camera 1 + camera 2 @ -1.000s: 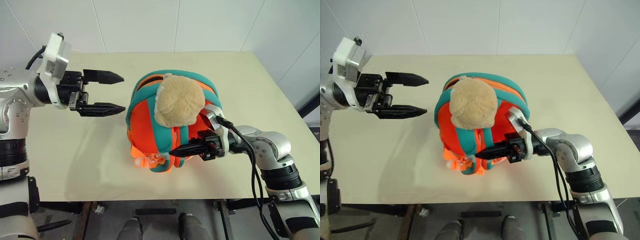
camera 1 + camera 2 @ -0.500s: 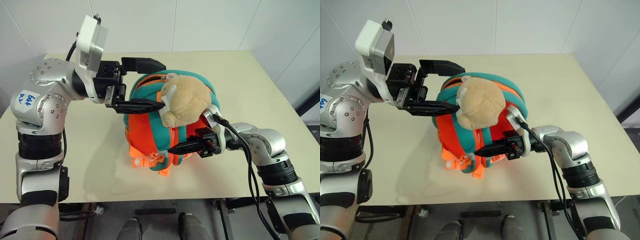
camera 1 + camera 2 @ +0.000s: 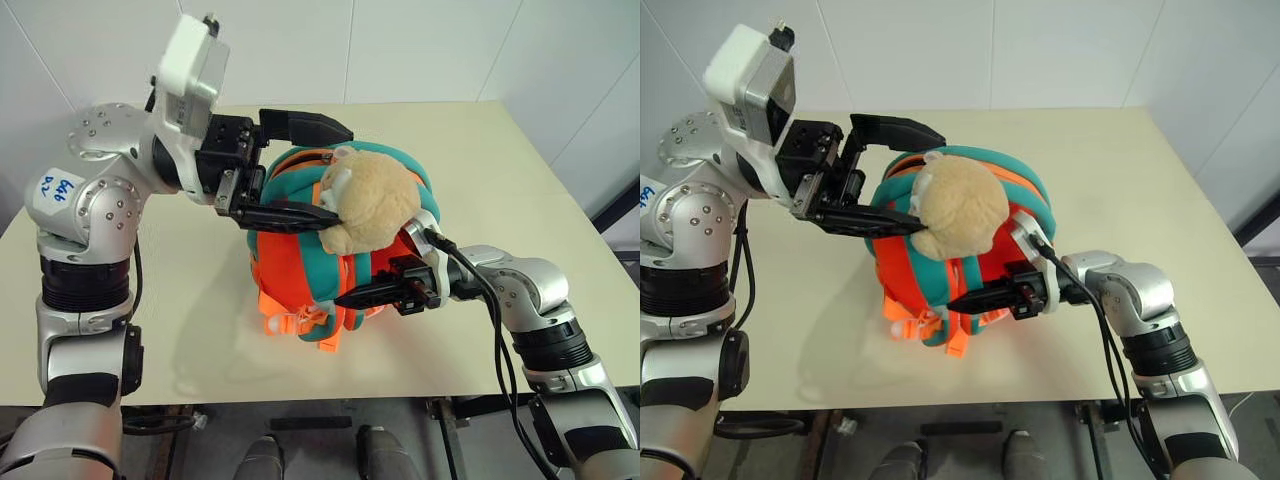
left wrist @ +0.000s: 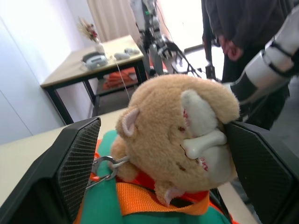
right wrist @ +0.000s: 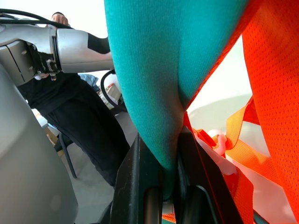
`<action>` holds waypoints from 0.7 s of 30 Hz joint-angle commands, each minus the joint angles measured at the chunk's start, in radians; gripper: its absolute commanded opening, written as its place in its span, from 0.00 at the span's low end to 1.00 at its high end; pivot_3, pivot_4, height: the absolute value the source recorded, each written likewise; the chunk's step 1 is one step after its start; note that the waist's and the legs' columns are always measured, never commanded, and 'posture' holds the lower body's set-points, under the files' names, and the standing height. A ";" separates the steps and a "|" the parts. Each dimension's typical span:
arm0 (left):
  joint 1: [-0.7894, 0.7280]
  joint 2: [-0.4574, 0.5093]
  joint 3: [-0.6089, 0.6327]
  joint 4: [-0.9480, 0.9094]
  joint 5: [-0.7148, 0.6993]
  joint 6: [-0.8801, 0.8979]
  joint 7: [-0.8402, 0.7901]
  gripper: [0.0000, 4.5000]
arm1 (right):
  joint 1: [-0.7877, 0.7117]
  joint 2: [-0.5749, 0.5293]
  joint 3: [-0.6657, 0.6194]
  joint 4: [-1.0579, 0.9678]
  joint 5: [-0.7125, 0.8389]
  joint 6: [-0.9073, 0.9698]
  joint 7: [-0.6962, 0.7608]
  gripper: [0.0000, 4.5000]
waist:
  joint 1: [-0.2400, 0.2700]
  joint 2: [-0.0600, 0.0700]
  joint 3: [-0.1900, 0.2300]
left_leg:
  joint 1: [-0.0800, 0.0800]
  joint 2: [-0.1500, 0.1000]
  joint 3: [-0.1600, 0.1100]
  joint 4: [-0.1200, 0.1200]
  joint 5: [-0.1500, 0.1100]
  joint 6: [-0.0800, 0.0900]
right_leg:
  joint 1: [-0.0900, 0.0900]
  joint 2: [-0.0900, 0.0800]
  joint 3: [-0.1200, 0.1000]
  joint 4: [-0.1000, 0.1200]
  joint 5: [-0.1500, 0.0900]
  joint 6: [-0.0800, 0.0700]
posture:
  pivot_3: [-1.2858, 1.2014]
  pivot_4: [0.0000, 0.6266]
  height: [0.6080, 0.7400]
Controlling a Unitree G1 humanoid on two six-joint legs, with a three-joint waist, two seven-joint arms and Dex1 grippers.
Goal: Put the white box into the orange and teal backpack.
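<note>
Centrally on the pale table [image 3: 150, 330] stands the orange and teal backpack [image 3: 290, 250], upright, with a tan plush toy [image 3: 372, 203] perched at its top. The white box cannot be made out anywhere on the tabletop or in either gripper.

The left gripper [image 3: 315, 170] reaches in level from the robot's left with its two black fingers spread wide, one above the backpack's far top edge and one along its near upper side; the lower fingertip lies right against the plush toy. From the left wrist view the toy [image 4: 177, 135] sits between the two finger pads [image 4: 79, 163], with a metal ring [image 4: 105, 168] and an orange webbing band [image 4: 154, 198] just below it; whether the pads press on the toy cannot be told.

The right gripper [image 3: 355, 297] comes in level from the robot's right, low on the backpack's near face, its fingers drawn narrow. The right wrist view shows them pinched on a teal strap [image 5: 149, 84], with orange mesh and orange webbing [image 5: 243, 154] beside it.

Bare tabletop lies on every side of the backpack: a wide stretch towards the far edge and right corner, a broad band on the left under the left arm, and a narrower strip along the near edge. A person in dark clothes [image 4: 243, 28] stands off the table near the robot's arms.
</note>
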 commanded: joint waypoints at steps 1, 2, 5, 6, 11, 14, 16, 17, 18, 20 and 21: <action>-0.041 -0.027 -0.019 0.016 0.027 -0.051 -0.003 1.00 | -0.012 0.010 -0.009 -0.008 0.006 -0.020 0.014 0.00 | 0.001 0.000 0.000 | 0.000 0.000 0.000 0.000 0.000 0.000 | 0.000 0.000 0.000 0.000 0.000 0.000 | 0.52 0.24 1.00; -0.045 -0.035 -0.024 0.021 0.032 -0.058 -0.002 1.00 | -0.013 0.012 -0.009 -0.007 0.004 -0.022 0.014 0.00 | 0.001 0.000 0.000 | 0.000 0.000 0.000 0.000 0.000 0.000 | 0.000 0.000 0.000 0.000 0.000 0.000 | 0.52 0.24 1.00; -0.043 -0.040 -0.042 0.028 0.048 -0.070 -0.016 1.00 | -0.016 0.015 -0.012 -0.004 -0.001 -0.025 0.013 0.00 | -0.003 0.000 0.000 | 0.000 0.000 0.000 0.000 0.000 0.000 | 0.000 0.000 0.000 0.000 0.000 0.000 | 0.52 0.24 1.00; -0.041 -0.045 -0.042 0.032 0.051 -0.077 -0.011 1.00 | -0.017 0.016 -0.013 -0.003 -0.002 -0.026 0.012 0.00 | -0.003 0.000 0.000 | 0.000 0.000 0.000 0.000 0.000 0.000 | 0.000 0.000 0.000 0.000 0.000 0.000 | 0.52 0.24 1.00; -0.043 -0.067 -0.026 0.042 0.049 -0.094 0.008 0.77 | -0.014 0.013 -0.015 -0.006 0.000 -0.027 0.005 0.00 | 0.000 0.000 0.000 | 0.000 0.000 0.000 0.000 0.000 0.000 | 0.000 0.000 0.000 0.000 0.000 0.000 | 0.52 0.24 1.00; -0.050 -0.059 -0.014 0.059 0.057 -0.111 0.008 0.57 | -0.010 0.012 -0.015 -0.010 0.002 -0.025 0.002 0.00 | -0.001 0.000 0.000 | 0.000 0.000 0.000 0.001 0.000 0.000 | 0.000 0.000 0.000 0.000 0.000 0.000 | 0.52 0.24 1.00; -0.056 -0.042 -0.011 0.073 0.068 -0.124 0.002 0.43 | -0.010 0.011 -0.016 -0.011 0.002 -0.024 0.000 0.00 | -0.001 0.000 0.000 | 0.000 0.000 0.000 0.001 0.000 0.000 | 0.000 0.000 0.000 0.001 0.000 0.000 | 0.52 0.24 1.00; -0.062 -0.026 -0.005 0.087 0.075 -0.133 -0.004 0.37 | -0.009 0.011 -0.017 -0.011 0.002 -0.025 -0.002 0.00 | -0.002 0.000 0.000 | 0.000 0.000 0.000 0.001 0.000 0.000 | 0.000 0.000 0.000 0.001 0.000 0.000 | 0.52 0.24 1.00; -0.068 -0.011 0.002 0.101 0.083 -0.144 -0.007 0.33 | -0.009 0.011 -0.018 -0.012 0.001 -0.026 -0.003 0.00 | -0.002 0.000 0.000 | 0.000 0.000 0.000 0.001 0.000 0.000 | 0.000 0.000 0.000 0.001 0.000 0.000 | 0.52 0.24 1.00; -0.081 0.017 0.015 0.130 0.094 -0.157 -0.010 0.21 | -0.007 0.011 -0.019 -0.013 0.002 -0.026 -0.006 0.00 | -0.002 0.000 0.000 | 0.000 0.000 0.000 0.001 0.000 0.000 | 0.000 0.000 0.000 0.001 0.000 0.000 | 0.52 0.24 1.00; -0.092 0.034 0.024 0.151 0.100 -0.164 -0.010 0.18 | -0.007 0.011 -0.020 -0.013 0.002 -0.026 -0.008 0.00 | -0.003 0.000 0.000 | 0.000 0.000 0.000 0.001 0.000 0.000 | 0.000 0.000 0.000 0.001 0.000 0.000 | 0.52 0.24 1.00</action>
